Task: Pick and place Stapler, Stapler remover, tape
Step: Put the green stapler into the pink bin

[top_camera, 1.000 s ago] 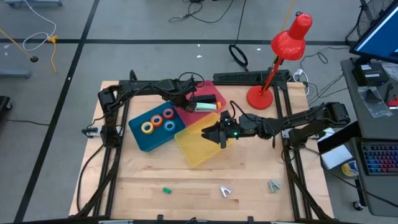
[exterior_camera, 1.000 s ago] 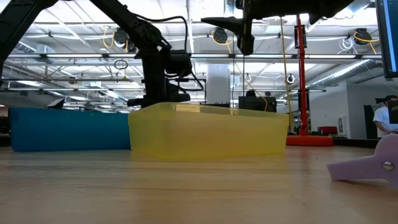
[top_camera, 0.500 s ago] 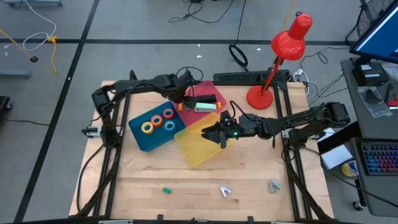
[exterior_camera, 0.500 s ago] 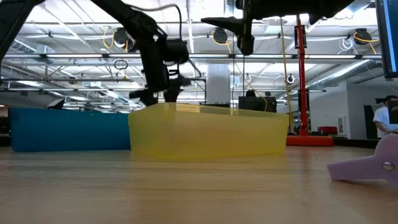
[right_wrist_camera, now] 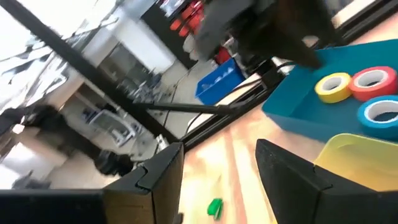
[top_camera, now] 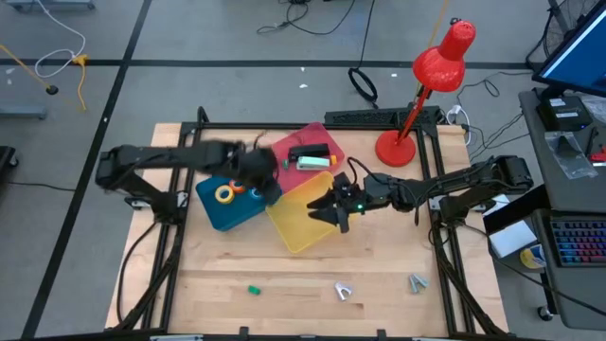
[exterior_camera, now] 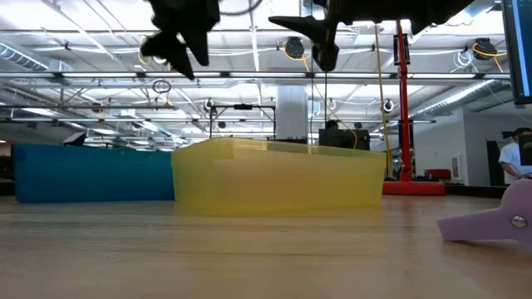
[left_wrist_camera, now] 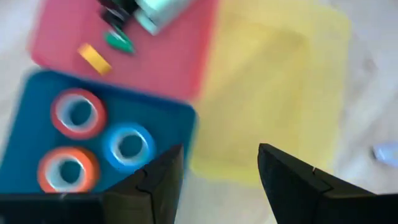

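- We record the left gripper [top_camera: 258, 175] blurred over the blue tray [top_camera: 220, 213], at that tray's edge nearest the yellow tray [top_camera: 301, 216]. A second ago it sat over the red tray [top_camera: 312, 142], reaching down among the items there.
- In the left wrist view its fingers [left_wrist_camera: 158, 180] stand apart with nothing between them.
- In the low view this gripper [exterior_camera: 179, 25] now hangs high, well above the tray rims; earlier it was down at rim level behind the yellow tray [exterior_camera: 278, 174].
- The red tray [left_wrist_camera: 168, 56] carries a pale green item [left_wrist_camera: 158, 9], a small green piece [left_wrist_camera: 117, 41] and a small yellow piece [left_wrist_camera: 94, 58]. From above, the pale green item [top_camera: 312, 162] lies near the red tray's edge beside the yellow tray, as before.
- The tape: red roll [left_wrist_camera: 78, 112], blue roll [left_wrist_camera: 129, 144] and orange roll [left_wrist_camera: 65, 169] lie in the blue tray [left_wrist_camera: 168, 118]; the yellow roll [top_camera: 225, 194] shows from above. None has shifted.
- The right gripper [top_camera: 333, 210] hovers over the yellow tray, in the same spot as a second ago, fingers [right_wrist_camera: 161, 180] parted and empty.
- Along the table [top_camera: 284, 275] near edge, a small green item [top_camera: 254, 289] and two small pale items [top_camera: 343, 290] [top_camera: 418, 281] lie unchanged.
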Robot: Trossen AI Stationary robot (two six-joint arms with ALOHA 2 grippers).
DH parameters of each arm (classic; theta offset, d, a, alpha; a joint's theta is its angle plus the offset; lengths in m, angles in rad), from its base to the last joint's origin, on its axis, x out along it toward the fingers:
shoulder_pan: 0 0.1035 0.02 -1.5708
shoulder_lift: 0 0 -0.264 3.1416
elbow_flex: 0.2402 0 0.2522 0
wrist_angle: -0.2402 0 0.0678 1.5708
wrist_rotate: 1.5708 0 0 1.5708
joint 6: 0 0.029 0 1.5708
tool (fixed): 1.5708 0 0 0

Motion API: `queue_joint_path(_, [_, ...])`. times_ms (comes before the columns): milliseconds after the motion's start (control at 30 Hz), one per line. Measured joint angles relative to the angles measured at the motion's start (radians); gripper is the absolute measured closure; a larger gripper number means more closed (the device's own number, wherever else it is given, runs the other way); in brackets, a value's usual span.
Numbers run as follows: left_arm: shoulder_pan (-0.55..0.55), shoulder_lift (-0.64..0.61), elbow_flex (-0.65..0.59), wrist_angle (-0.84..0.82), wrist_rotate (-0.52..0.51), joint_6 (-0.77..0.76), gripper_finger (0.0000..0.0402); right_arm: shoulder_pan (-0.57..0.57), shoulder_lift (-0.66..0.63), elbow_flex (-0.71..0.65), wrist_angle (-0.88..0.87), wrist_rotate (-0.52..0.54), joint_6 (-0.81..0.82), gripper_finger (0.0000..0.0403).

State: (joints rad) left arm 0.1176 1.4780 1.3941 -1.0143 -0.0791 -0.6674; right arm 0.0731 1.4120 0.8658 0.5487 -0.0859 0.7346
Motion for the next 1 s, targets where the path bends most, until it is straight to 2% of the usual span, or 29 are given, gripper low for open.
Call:
queue_joint_path(233, [-0.312, -0.01, 0.0, -0.065, -0.051, -0.251, 0.0197, 0.0, 0.0, 0.0, 0.0, -0.138, -0.047, 0.021])
queue_joint_path(433, [-0.519, 0.044, 0.0, -0.066, -0.081, -0.444, 0.0201, 0.0, 0.0, 0.0, -0.008, -0.208, -0.048, 0.0211])
queue_joint_path(533, [-0.603, 0.099, 0.0, -0.066, -0.087, -0.401, 0.0202, 0.0, 0.0, 0.0, -0.008, -0.208, -0.048, 0.021])
queue_joint_path(800, [-0.777, 0.302, 0.0, -0.047, -0.085, -0.141, 0.0202, 0.0, 0.0, 0.0, -0.008, -0.208, -0.048, 0.0211])
queue_joint_path(1000, [-0.816, 0.406, -0.001, -0.045, -0.079, -0.127, 0.0202, 0.0, 0.0, 0.0, -0.008, -0.208, -0.048, 0.0211])
